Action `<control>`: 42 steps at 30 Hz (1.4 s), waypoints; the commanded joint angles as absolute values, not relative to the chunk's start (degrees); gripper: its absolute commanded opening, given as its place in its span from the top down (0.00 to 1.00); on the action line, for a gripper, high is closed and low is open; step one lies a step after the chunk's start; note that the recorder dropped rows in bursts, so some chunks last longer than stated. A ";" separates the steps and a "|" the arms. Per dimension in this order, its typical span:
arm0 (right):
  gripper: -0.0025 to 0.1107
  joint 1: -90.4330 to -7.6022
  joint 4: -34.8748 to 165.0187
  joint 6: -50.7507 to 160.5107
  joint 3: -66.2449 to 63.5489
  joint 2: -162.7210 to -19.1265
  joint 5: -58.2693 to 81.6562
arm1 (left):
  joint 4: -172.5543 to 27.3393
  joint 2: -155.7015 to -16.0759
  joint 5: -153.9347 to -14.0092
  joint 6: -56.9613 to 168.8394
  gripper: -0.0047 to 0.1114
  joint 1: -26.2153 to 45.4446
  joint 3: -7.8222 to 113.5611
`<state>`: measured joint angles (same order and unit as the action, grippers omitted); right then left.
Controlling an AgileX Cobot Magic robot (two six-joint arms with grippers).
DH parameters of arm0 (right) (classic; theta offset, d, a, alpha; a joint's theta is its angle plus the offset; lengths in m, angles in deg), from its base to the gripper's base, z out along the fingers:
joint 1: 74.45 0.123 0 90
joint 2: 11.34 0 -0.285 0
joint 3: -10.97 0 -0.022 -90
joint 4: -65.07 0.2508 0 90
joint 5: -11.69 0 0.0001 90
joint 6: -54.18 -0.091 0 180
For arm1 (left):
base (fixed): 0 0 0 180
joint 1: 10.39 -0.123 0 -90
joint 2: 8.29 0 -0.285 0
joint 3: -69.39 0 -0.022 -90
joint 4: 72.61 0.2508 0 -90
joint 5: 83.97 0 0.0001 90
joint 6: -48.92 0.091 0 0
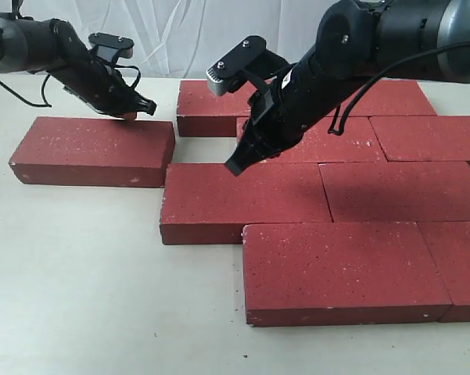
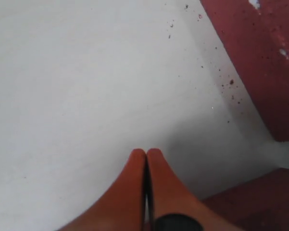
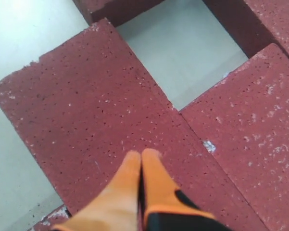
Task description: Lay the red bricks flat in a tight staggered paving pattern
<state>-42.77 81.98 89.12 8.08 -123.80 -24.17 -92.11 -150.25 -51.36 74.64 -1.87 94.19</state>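
The stray dark red rectangular paving brick [image 1: 94, 150] lies flat on the white table [image 1: 78, 273] at 9 o'clock of the laid bricks [image 1: 375, 191], long axis 9-to-3, left fingers [image 1: 139, 105] clenched empty at its 1 o'clock corner, farther than the clenched right fingers [image 1: 239, 162].

Rightmost dark red rectangular paving bricks [image 1: 461, 258] run off frame; my right arm [image 1: 352, 47] covers part of the far ones.
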 commanded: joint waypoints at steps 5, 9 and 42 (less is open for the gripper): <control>0.99 -42.36 84.97 90.46 7.71 -123.72 -22.52 | -87.21 -141.15 -42.75 70.75 0.96 -9.20 94.17; 0.99 -39.19 93.24 102.18 7.71 -124.64 -24.65 | -89.33 -137.92 -37.01 71.06 0.96 -14.89 88.41; 0.99 -34.45 93.91 106.03 7.71 -128.60 -14.65 | -128.05 -123.78 -54.30 110.40 0.96 -28.00 58.33</control>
